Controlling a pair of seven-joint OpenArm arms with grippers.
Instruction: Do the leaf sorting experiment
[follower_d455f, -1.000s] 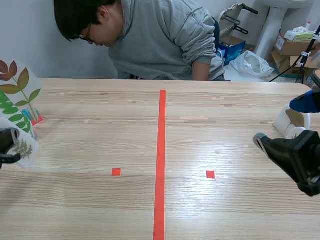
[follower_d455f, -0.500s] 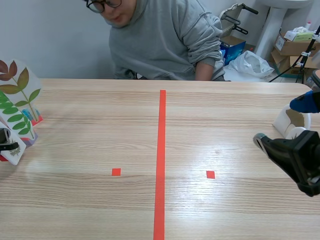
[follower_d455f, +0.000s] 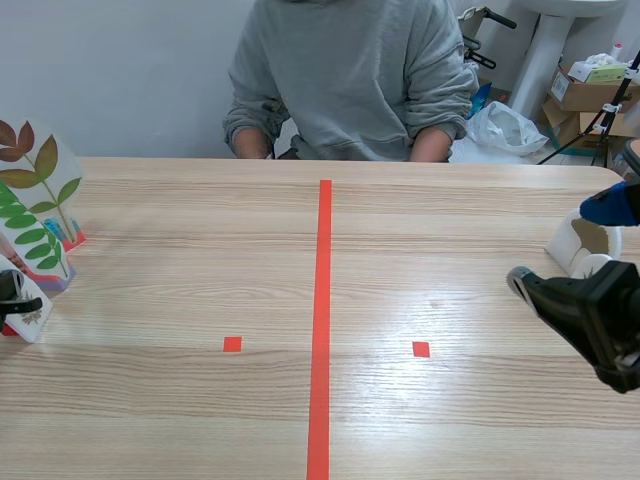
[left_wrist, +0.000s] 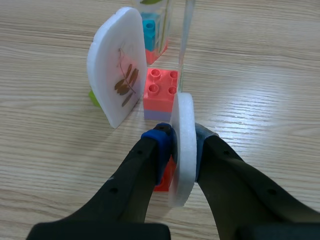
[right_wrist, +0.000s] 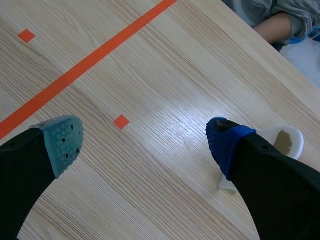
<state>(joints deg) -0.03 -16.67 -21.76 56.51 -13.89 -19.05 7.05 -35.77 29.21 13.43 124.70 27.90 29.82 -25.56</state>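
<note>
left gripper (left_wrist: 181, 141) pinching white card (left_wrist: 182, 172), right gripper (right_wrist: 144, 143) spread

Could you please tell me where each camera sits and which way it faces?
Scene view: between the arms, facing across the table toward the person; right arm shows.
Left wrist view: above the left gripper, looking down at its clamped leaf card.
Right wrist view: above the open right gripper, facing the taped table.
Shared: scene and left wrist both show that leaf card.
</note>
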